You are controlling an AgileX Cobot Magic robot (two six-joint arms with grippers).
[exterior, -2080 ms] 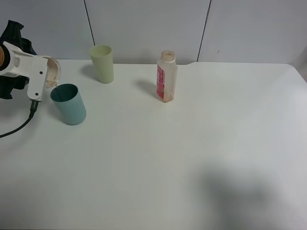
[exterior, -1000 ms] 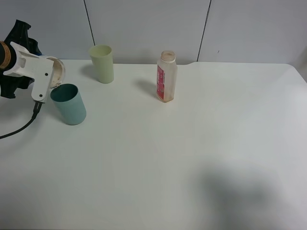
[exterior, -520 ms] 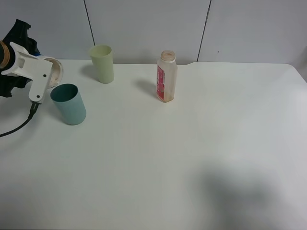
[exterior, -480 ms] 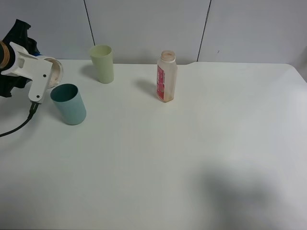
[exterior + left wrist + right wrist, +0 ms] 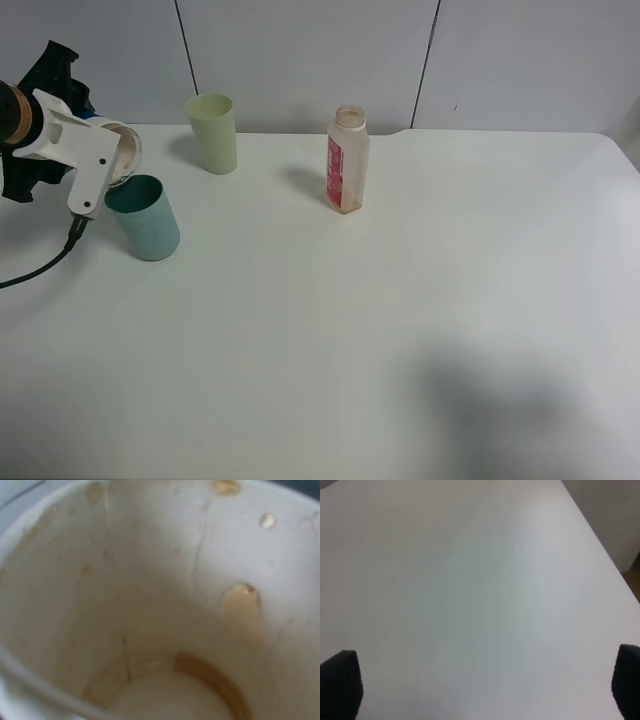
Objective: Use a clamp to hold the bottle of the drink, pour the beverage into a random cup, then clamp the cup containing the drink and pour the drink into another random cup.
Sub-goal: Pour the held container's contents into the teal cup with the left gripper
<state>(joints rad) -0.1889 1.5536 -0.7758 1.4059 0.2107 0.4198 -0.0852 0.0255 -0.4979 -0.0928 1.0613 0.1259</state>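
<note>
At the far left, my left gripper [image 5: 108, 160] is shut on the cup containing the drink [image 5: 124, 156], tipped on its side with its mouth over the teal tumbler [image 5: 145, 220]. The left wrist view looks straight into that cup [image 5: 150, 580]: tan walls with drops and a thin brown ring of beverage [image 5: 212, 676] by the base. The bottle of the drink [image 5: 347, 160] stands upright, apart, at the back middle of the table. My right gripper [image 5: 480, 690] is open over bare table, with only its dark fingertips [image 5: 340, 682] showing. It is out of the high view.
A pale yellow-green tumbler [image 5: 213, 133] stands upright behind the teal one, near the back wall. A black cable [image 5: 40, 262] trails from the left arm onto the white table [image 5: 400, 330]. The table's right edge [image 5: 605, 555] shows in the right wrist view.
The left arm has shifted a little to the right with the tipped cup, which stays over the teal tumbler. The bottle and both tumblers have not moved.
</note>
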